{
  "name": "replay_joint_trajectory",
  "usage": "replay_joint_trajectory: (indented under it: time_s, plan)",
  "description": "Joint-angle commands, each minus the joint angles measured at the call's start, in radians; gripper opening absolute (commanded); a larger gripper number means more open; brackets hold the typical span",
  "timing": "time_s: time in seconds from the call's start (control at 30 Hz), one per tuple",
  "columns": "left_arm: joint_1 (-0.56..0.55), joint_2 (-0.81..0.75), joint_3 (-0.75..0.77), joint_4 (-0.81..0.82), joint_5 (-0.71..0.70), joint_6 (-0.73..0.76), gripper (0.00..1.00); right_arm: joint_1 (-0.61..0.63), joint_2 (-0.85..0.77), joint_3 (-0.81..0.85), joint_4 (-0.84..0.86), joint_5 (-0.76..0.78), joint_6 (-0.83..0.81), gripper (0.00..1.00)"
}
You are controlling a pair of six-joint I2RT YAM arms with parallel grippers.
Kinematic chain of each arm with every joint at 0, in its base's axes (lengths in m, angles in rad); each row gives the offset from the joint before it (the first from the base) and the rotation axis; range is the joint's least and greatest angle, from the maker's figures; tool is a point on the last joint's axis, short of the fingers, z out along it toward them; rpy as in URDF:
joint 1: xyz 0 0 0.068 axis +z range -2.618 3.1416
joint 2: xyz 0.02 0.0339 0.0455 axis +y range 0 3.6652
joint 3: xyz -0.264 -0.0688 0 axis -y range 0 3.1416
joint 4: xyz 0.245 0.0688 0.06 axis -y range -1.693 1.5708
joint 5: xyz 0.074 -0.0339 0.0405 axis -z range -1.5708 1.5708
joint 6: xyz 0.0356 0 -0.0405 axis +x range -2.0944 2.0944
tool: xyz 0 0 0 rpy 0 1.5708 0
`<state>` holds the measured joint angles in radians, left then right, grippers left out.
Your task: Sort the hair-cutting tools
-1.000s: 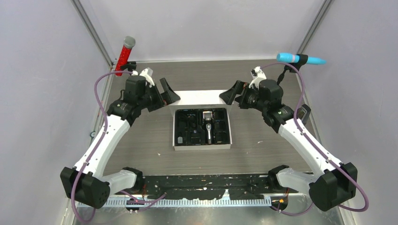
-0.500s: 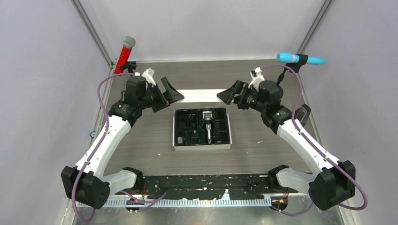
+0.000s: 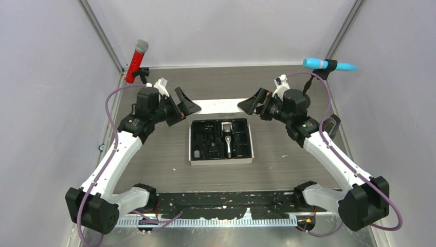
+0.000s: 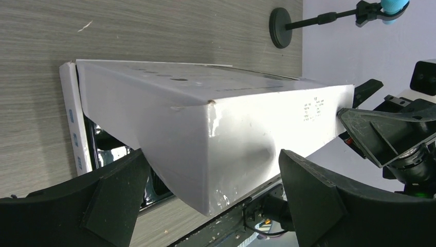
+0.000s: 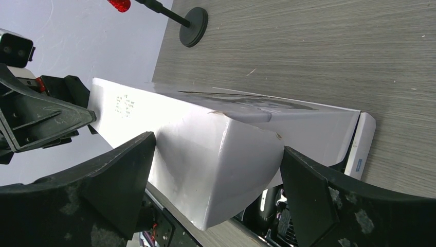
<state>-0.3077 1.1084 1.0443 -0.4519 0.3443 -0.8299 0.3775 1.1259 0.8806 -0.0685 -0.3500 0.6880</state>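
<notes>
- The white cardboard box [image 3: 221, 161] lies open in the middle of the bench [image 3: 154, 159], with its black moulded tray [image 3: 205, 145] exposed
- The hair clipper [image 3: 226, 136], black and silver, lies in a pocket of the tray, right of centre, with its length running from near to far
- We cannot tell the comb attachments from the dark tray in any view
- The lid [image 3: 221, 105] of the box is raised at the far edge of the box
- The left pincer [image 3: 188, 101] is spread wide at the left end of the lid; in the left wrist view a lid corner lies between its fingers [image 4: 118, 200], and we cannot tell whether they touch it
- The right pincer [image 3: 251, 101] is spread wide at the right end of the lid, which lies between its fingers [image 5: 118, 175] in the right wrist view
- A red microphone [image 3: 138, 59] stands at the far left corner and a blue microphone [image 3: 329, 64] at the far right, both well apart from the box
</notes>
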Motion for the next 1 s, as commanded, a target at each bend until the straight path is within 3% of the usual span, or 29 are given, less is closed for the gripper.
replay_joint_trajectory:
  time_s: [0.0,0.97]
  plan:
    - [-0.007,-0.033,-0.038,0.034,0.02,0.017,1.0,0.004,-0.024,-0.03,0.041,-0.014,-0.006,0.98]
    - [-0.007,-0.292,-0.365,-0.149,-0.002,0.106,1.0,0.005,-0.209,-0.229,-0.109,-0.037,-0.094,0.98]
